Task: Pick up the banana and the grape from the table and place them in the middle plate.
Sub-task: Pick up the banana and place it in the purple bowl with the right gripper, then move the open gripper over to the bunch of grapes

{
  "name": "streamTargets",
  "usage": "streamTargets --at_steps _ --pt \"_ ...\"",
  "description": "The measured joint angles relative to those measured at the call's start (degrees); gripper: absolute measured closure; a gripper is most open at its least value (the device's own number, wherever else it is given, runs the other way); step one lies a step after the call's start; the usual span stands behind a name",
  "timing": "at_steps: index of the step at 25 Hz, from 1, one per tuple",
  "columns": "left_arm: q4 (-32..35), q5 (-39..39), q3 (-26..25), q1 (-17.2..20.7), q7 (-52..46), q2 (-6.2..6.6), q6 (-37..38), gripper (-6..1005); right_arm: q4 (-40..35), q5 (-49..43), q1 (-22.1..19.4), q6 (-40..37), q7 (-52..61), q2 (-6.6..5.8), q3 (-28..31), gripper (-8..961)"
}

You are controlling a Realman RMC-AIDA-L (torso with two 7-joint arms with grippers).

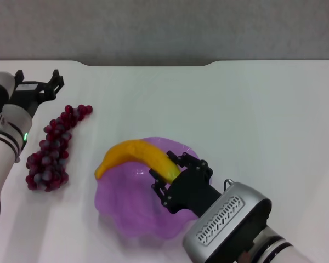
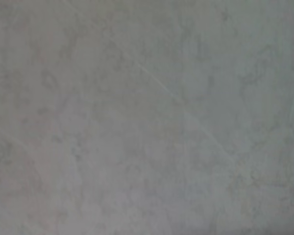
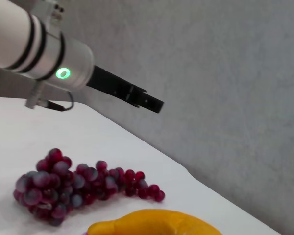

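My right gripper (image 1: 172, 174) is shut on one end of the yellow-orange banana (image 1: 132, 154), which is held up in the air above the far half of the purple middle plate (image 1: 123, 205). The banana's free end pokes out past the plate's left edge. The grape (image 1: 52, 149), a dark red bunch, lies on the white table (image 1: 236, 120) left of the plate, apart from it. My left gripper (image 1: 38, 81) hovers open at the far left, just beyond the bunch's far end, holding nothing. In the right wrist view, the grape (image 3: 73, 183) and banana (image 3: 157, 224) show below the left gripper (image 3: 147, 102).
A grey wall (image 1: 164, 27) runs behind the table's back edge. The left wrist view shows only a mottled grey surface (image 2: 147, 117). White tabletop stretches to the right of the plate and behind it.
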Motion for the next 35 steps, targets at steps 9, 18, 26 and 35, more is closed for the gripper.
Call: streamTargets --at_steps 9,18,26,35 --pt "-1.3 0.1 -0.1 1.7 0.0 0.14 2.2 105 -0.6 0.1 -0.6 -0.2 -3.4 -0.01 -0.8 486" --pt "-1.6 -0.1 -0.2 2.7 0.1 0.14 2.2 105 -0.8 0.4 -1.2 -2.4 -3.7 -0.01 -1.1 399" --pt "-1.7 0.2 -0.1 2.9 0.3 0.14 2.2 105 -1.0 0.9 -1.2 -4.8 -3.8 -0.08 -0.4 298" --pt "-6.0 0.4 0.4 4.6 1.5 0.14 1.9 105 -2.0 1.0 -1.9 -30.2 -11.1 -0.10 1.1 318"
